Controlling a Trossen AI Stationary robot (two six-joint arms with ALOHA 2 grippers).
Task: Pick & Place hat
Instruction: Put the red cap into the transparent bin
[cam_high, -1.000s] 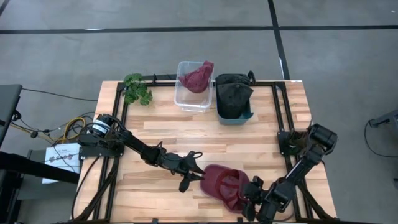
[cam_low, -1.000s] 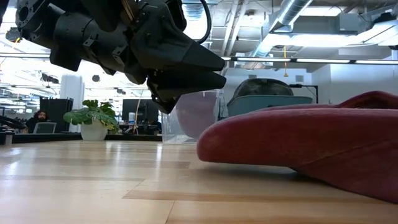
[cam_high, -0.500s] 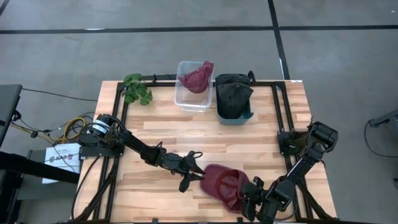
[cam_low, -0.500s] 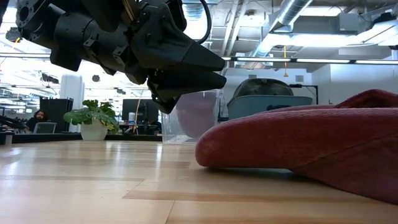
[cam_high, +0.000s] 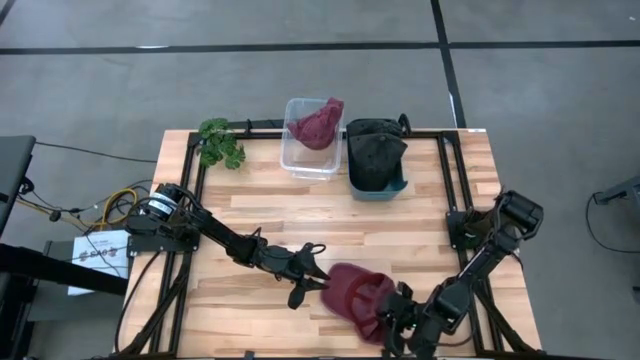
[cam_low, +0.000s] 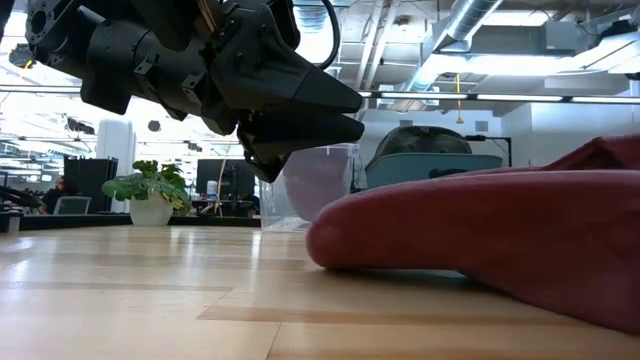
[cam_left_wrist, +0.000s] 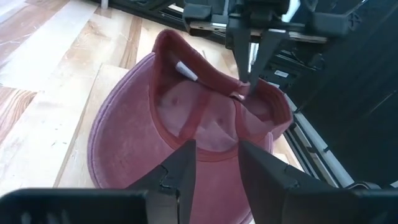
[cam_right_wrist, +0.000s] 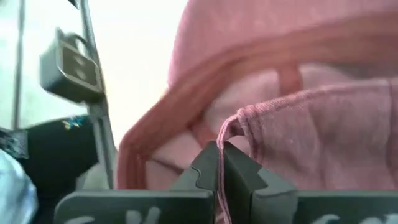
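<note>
A maroon hat (cam_high: 352, 290) lies upside down near the table's near edge, its crown on the wood and its opening up; the inside shows in the left wrist view (cam_left_wrist: 186, 115). My right gripper (cam_high: 393, 318) is at the hat's near-right side, shut on its rim. My left gripper (cam_high: 318, 281) hovers open just left of the hat, above the table (cam_low: 345, 112), and touches nothing; its fingers (cam_left_wrist: 186, 168) stand over the hat's left edge. My right gripper pinches the hat's rim (cam_right_wrist: 229, 132) between its two shut fingers (cam_left_wrist: 247, 68), on the side toward the table's near-right corner. The fingers come slanting down from the near right. The pinched rim is gathered and raised a little, while the rest of the hat lies on the table.
At the far edge stand a clear bin (cam_high: 300, 160) holding another maroon hat (cam_high: 317, 127) and a blue bin (cam_high: 378, 188) holding a dark hat (cam_high: 374, 150). A small green plant (cam_high: 220, 142) is at the far left. Black frame rails (cam_high: 442, 170) run along the table's sides.
My right gripper has shut on the hat's rim and edged toward the table's left. The hat has slid a little toward the left gripper, and its rim has bunched up at the pinch.
</note>
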